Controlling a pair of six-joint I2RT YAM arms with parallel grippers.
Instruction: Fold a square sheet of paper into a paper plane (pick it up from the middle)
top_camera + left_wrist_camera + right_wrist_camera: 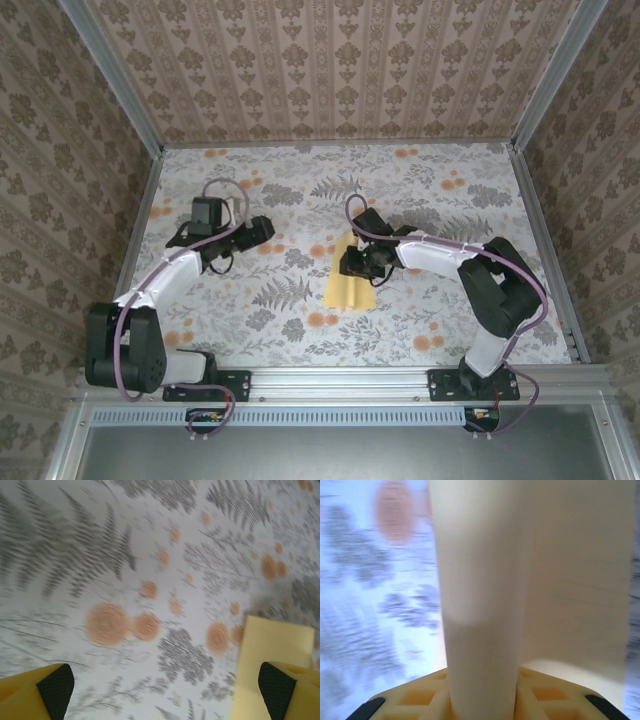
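Two arm bases (205, 383) sit bolted to the aluminium rail (340, 380) at the near edge of the table, with the left arm (150, 295) rising on one side and the right arm (490, 285) on the other. Beyond them, on the fern-and-flower tablecloth (430, 200), the square sheet of paper (346, 292) lies near the middle of the table, slightly toward the right arm's side. The right gripper (352, 262) bears down on the sheet's far half. The right wrist view shows a ridge of pale-yellow paper standing up between the two yellow fingers (555, 695), the jaws clamped on that fold. Farther back and to the left, apart from the sheet, the left gripper (258, 230) hovers over the cloth, jaws spread wide with nothing between them. Its wrist view catches both black-padded fingertips (55, 687) at the bottom corners and part of the yellow sheet beside the right-hand one. Brown patterned wall panels (340, 70) close off the far side.
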